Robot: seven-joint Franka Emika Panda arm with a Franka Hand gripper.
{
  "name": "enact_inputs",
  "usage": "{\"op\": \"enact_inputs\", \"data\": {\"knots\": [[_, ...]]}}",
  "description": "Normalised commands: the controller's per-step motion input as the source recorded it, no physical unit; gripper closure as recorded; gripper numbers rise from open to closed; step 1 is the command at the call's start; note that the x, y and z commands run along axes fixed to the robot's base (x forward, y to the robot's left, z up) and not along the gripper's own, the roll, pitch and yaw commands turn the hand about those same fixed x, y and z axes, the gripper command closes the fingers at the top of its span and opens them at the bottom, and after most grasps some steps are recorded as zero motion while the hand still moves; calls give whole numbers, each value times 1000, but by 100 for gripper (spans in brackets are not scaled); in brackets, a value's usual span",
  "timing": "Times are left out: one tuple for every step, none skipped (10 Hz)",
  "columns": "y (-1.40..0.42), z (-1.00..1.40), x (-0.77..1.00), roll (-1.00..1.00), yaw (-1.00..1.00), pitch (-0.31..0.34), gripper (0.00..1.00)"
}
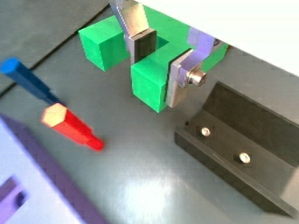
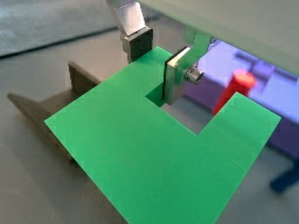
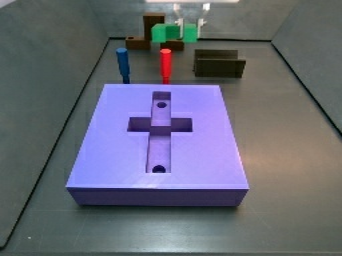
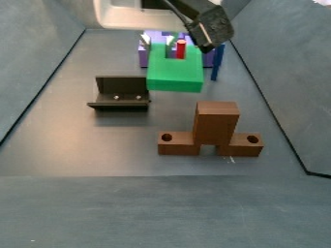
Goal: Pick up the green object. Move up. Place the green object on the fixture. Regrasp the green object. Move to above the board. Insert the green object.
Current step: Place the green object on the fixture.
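Note:
The green object (image 1: 149, 86) is a bright green block with a notch between two prongs. It is held up above the grey floor next to the fixture (image 1: 247, 140), a dark olive holder with a trough. My gripper (image 1: 159, 81) holds it and its fingers straddle one prong, one dark pad (image 1: 142, 45) on one side and one silver plate (image 1: 179, 80) on the other, both against the green. In a wrist view the object (image 2: 152, 153) fills most of the frame under the gripper (image 2: 155, 79). The lavender board (image 3: 160, 140) with its cross recess lies apart in a side view.
A red peg (image 1: 73, 127) and a blue peg (image 1: 26, 79) stand on the floor between the green object and the board (image 1: 24, 179). A brown upside-down-T-shaped upright piece (image 4: 211, 131) stands in front of the fixture (image 4: 119, 94). Grey walls ring the floor.

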Motion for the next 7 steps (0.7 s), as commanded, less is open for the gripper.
{"op": "enact_inputs", "data": {"knots": [[0,431,486,-951,91,314,100],[0,471,423,-923,134,309,100],[0,483,403,-926,131,306,100],[0,329,569,-1000,17,240,100],[34,103,680,-1000,-3,60,100],[246,-109,397,-877,-63,-60,100],[91,0,31,-134,20,0,100]]}}
